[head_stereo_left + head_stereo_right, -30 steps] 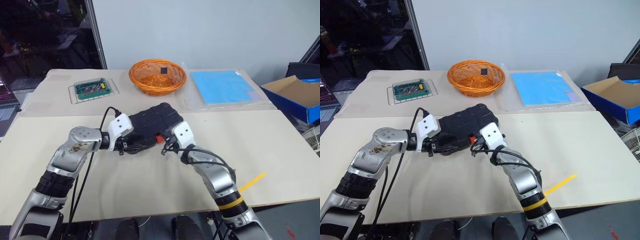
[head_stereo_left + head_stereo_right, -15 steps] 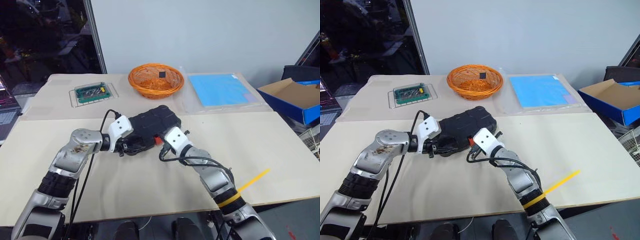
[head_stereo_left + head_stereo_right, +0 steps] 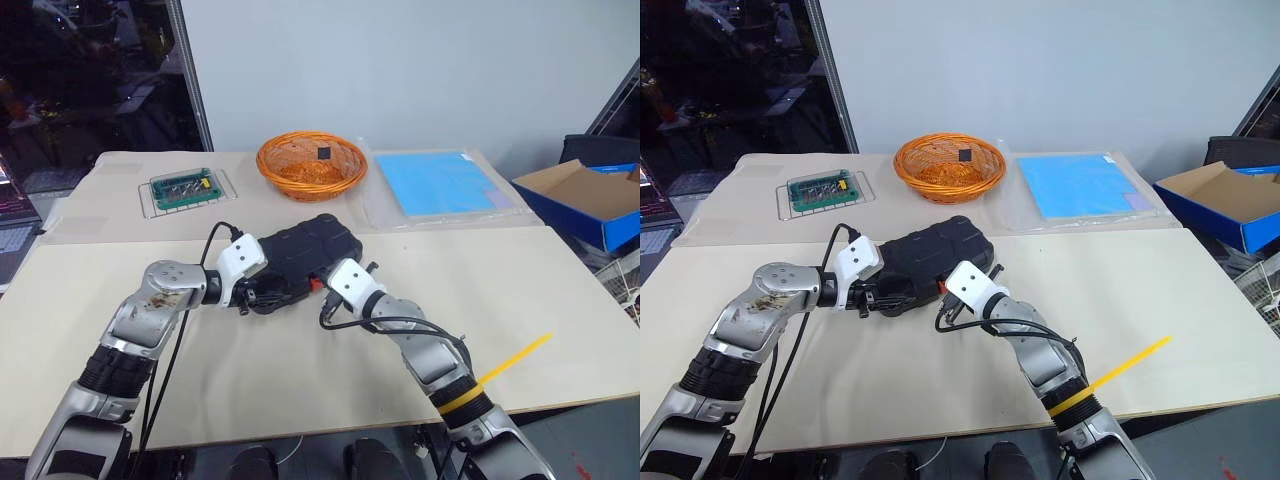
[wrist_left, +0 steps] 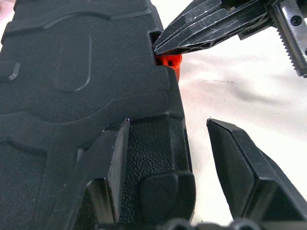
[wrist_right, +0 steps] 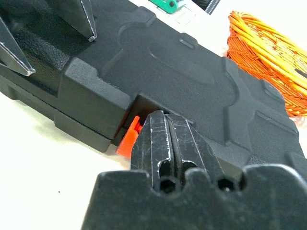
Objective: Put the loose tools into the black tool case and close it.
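Case: the black case [image 3: 305,255] lies lid up and shut on the near table, between my two arms. I see no loose tools on the table, so I judge they are already inside.
Latch: the orange latch [image 5: 128,140] sits in a notch on the case's near edge. I cannot tell whether it has clicked home.
Right gripper: my right gripper [image 5: 169,143] has its fingers pressed together, holding nothing, with the tips pushed against the latch.
Left gripper: my left gripper [image 4: 168,158] stands parted over the case's corner, one finger [image 4: 112,167] resting on the lid and the other off the edge above the bare table. It steadies the case and grips nothing.
Step in hand: as I read it, pressing the latch shut to finish the closing.
Risk, slip: the closed tips bear on a small plastic tab, so a push at a slant could skid off it and leave the latch unfastened.
Risk, slide: the left finger lies only on top of the lid, so a hard push could shove the case away towards the basket [image 3: 311,163].
Risk, lid: if a tool sits proud inside, the lid may spring back once I let go.
Far table: the green bit set [image 3: 181,183] and a blue sheet [image 3: 440,182] lie well apart from the case.
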